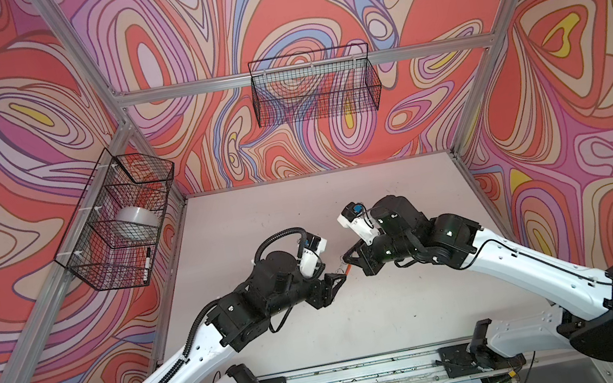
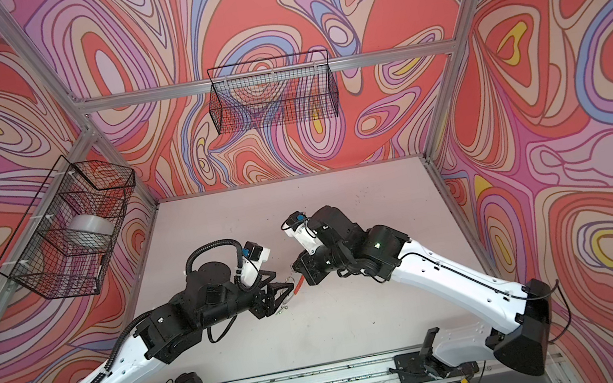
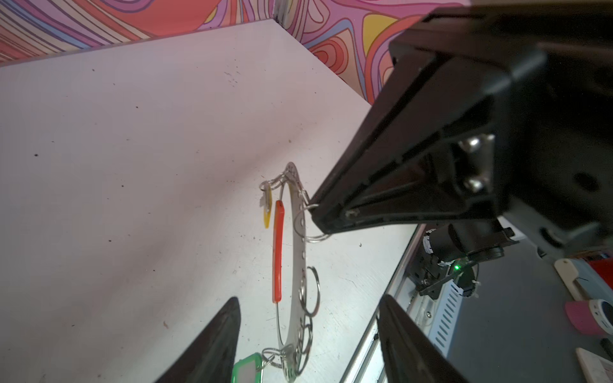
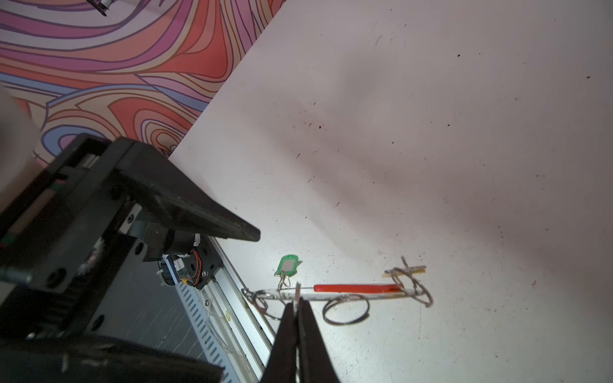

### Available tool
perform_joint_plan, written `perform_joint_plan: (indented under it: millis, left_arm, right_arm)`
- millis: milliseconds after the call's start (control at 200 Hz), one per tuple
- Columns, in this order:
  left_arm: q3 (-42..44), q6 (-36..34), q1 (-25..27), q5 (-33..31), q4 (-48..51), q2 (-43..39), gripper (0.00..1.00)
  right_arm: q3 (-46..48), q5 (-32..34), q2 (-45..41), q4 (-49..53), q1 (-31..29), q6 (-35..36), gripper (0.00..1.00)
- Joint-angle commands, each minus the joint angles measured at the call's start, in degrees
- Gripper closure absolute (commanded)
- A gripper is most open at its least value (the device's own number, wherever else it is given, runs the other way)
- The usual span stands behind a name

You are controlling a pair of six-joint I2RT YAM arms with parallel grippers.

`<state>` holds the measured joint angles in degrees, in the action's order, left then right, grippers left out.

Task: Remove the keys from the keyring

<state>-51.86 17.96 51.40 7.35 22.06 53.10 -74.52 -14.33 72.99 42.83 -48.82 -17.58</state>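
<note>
Right gripper (image 4: 297, 300) is pressed together at the rim of the keyring (image 3: 296, 252), pinching one of the small split rings on the flat grey band. The keyring stands on edge between the two grippers and, as far as I can judge, is lifted clear of the tabletop (image 4: 431, 132). I read this hold as a fixture. With the band on edge, the other small split rings (image 3: 318, 291) hang free of it instead of lying trapped flat beneath.

Left gripper (image 3: 308, 298) is spread, one finger on each side of the keyring and touching nothing I can see. The green-tagged key (image 4: 287, 264) dangles from the keyring just beside one of those fingers. The yellow-tagged key (image 3: 267, 212) hangs at the keyring's opposite end, so both keys are on.

Judgement: the spread jaws are lined up to close on the green tag and work it off its split ring. The tag swings freely and the split ring is thin, so I expect a miss or slip to be the main risk.
</note>
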Motion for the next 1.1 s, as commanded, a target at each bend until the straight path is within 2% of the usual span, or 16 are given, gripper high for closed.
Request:
perform_joint_plan:
  millis: [0,100,571,886,1097]
  left_arm:
    - [0.34,-1.93,0.2,-3.49,-1.32,0.38,0.35]
    - [0.09,-2.39,0.2,-3.58,-1.75,2.04,0.35]
    - [1.56,-0.91,0.84,4.2,-5.53,4.22,0.76]
    - [1.18,-0.38,1.03,2.84,-4.67,4.34,1.0]
    - [0.85,0.3,0.93,2.14,-4.0,3.25,1.0]
  right_arm:
    - [-0.8,-3.18,-0.11,-1.89,0.04,-0.65,1.0]
    - [-0.57,-4.27,-0.29,-2.32,0.04,-1.11,1.0]
    - [0.21,-5.47,-2.16,-5.91,0.03,-2.69,1.0]
    - [1.29,-3.71,-3.01,-7.93,0.04,-3.58,1.0]
    - [2.29,-0.03,-4.1,-8.89,0.03,-4.43,1.0]
